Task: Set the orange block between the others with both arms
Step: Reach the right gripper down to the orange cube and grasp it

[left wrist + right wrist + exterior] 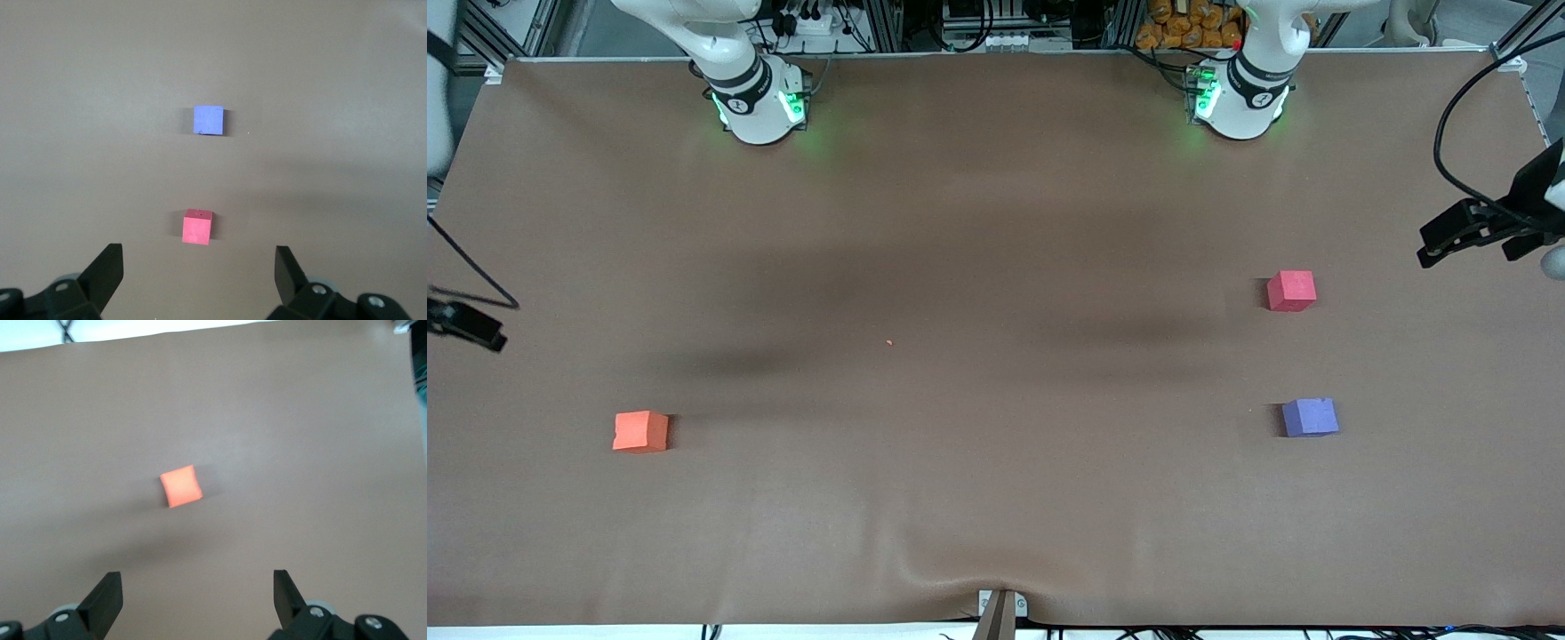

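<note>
Well, the brown table (996,222) lies wide, with nothing yet begun, I'd say; the orange block (640,431) sits alone toward the right arm's end, well apart from the others, the pinkish-red cube (1291,291) and the purple-blue cube (1310,417) nearer the camera, the gap between them unfilled; the right gripper (197,593) hangs above the orange block, jaws spread; the left gripper (199,267) hovers spread-jawed above the pair; neither holds anything.
</note>
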Robot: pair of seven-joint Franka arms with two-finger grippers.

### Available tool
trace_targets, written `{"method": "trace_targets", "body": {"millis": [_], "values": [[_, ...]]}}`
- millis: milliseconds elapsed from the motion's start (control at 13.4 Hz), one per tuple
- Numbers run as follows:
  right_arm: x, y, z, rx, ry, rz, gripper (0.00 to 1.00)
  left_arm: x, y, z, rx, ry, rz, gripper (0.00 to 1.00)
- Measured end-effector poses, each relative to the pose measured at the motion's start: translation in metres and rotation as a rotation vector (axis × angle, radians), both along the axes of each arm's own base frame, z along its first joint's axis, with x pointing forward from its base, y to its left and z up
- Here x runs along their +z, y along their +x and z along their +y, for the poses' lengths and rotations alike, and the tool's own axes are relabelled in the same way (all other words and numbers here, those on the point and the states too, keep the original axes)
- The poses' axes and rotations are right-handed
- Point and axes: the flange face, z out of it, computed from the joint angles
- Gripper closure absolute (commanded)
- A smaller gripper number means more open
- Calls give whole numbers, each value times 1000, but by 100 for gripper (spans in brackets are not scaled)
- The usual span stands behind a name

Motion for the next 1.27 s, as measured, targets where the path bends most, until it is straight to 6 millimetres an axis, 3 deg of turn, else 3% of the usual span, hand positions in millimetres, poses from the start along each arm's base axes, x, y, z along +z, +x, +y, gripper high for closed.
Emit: {"method": "trace_targets", "body": {"millis": [372, 447, 744, 1265], "values": [[-156, 43, -4, 29, -20, 120, 0, -4, 1, -12, -21, 0, 6, 0], [-179, 50, -4, 35, -19, 109, 0, -3, 1, -14, -23, -1, 4, 0], [-243, 62, -1, 77, 31, 94, 0, 1, 5, -14, -25, -3, -30, 0], [-321, 56, -7, 255, 46, 192, 0, 3, 6, -6, -10, -3, -41, 0]]}}
